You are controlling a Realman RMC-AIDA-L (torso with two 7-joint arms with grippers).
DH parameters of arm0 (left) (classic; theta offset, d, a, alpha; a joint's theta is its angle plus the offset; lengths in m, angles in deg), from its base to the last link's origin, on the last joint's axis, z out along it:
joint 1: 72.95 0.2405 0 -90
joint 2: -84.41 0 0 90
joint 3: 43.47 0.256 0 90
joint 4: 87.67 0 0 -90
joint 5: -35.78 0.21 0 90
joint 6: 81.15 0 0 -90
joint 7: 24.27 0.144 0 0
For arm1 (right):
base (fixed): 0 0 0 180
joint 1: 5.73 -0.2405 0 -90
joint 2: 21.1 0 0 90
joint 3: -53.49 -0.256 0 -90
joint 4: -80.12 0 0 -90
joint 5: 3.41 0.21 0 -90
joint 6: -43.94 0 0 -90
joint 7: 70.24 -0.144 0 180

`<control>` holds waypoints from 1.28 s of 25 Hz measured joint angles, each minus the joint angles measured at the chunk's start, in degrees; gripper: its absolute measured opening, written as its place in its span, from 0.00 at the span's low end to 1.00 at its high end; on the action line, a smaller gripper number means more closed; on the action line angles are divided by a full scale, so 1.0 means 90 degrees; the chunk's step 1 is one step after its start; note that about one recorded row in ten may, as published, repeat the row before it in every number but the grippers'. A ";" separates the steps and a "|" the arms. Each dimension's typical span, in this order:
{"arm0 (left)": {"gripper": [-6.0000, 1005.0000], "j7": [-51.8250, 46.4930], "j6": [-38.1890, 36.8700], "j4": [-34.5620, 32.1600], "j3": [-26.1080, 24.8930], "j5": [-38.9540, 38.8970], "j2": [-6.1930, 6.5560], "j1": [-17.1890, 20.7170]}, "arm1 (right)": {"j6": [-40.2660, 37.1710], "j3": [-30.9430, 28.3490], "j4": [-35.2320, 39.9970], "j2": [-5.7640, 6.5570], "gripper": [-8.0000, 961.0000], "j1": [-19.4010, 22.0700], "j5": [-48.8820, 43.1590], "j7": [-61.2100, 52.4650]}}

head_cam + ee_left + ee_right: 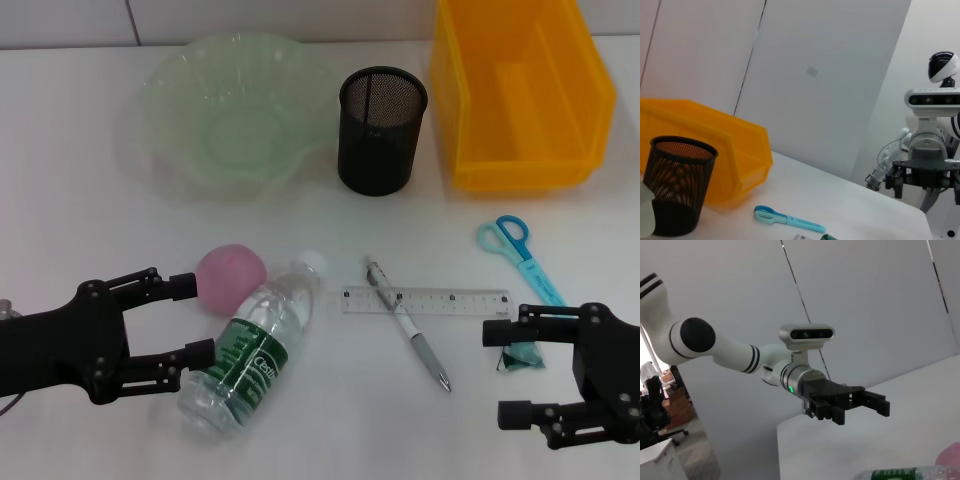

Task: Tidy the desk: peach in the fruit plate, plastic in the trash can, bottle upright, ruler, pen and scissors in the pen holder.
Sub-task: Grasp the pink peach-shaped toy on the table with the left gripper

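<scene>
The left gripper [195, 318] hovers with fingers spread wide beside the round pink peach [231, 279] and the clear plastic bottle [253, 347] lying on its side on the white table [90, 210]. The right gripper [502, 372], also open, hangs near the dark green plastic scrap [521, 356]. The pale green fruit plate [232, 121] sits well apart.

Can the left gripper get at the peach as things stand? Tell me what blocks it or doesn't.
Probably yes. The left gripper is open, its upper finger already beside the peach. The lying bottle touches the peach's right side and sits by the lower finger, so it may get nudged.
</scene>
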 joint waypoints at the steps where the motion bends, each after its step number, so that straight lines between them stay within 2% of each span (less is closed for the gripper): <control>1: 0.84 -0.0003 0.0001 0.0000 0.0002 0.0000 0.0000 -0.0003 | 0.0047 0.0003 -0.0044 0.0000 0.82 -0.0015 0.0000 0.0002; 16: 0.83 -0.0421 -0.0026 -0.0258 0.0013 0.0000 0.0037 -0.0042 | 0.0197 -0.0021 -0.0186 0.0000 0.82 -0.0076 0.0008 0.0033; 18: 0.83 -0.1206 0.0013 -0.0747 0.0001 0.0002 0.0001 -0.0145 | 0.0197 -0.0061 -0.0187 0.0000 0.82 -0.0049 0.0057 0.0034; 22: 0.83 -0.2921 0.0155 -0.1856 0.0074 0.0238 -0.0030 -0.0516 | 0.0199 -0.0205 -0.0187 0.0016 0.82 0.0077 0.0180 0.0037; 26: 0.83 -0.4241 0.0257 -0.2818 0.0190 0.1243 -0.0103 -0.1155 | 0.0207 -0.0326 -0.0187 0.0020 0.82 0.0127 0.0185 0.0049; 29: 0.83 -0.4944 0.0588 -0.3082 0.0536 0.2084 -0.0149 -0.1633 | 0.0248 -0.0345 -0.0186 0.0018 0.82 0.0163 0.0186 0.0060; 32: 0.83 -0.5396 0.1203 -0.3037 0.1169 0.2590 -0.0182 -0.1913 | 0.0341 -0.0344 -0.0192 0.0007 0.82 0.0218 0.0186 0.0060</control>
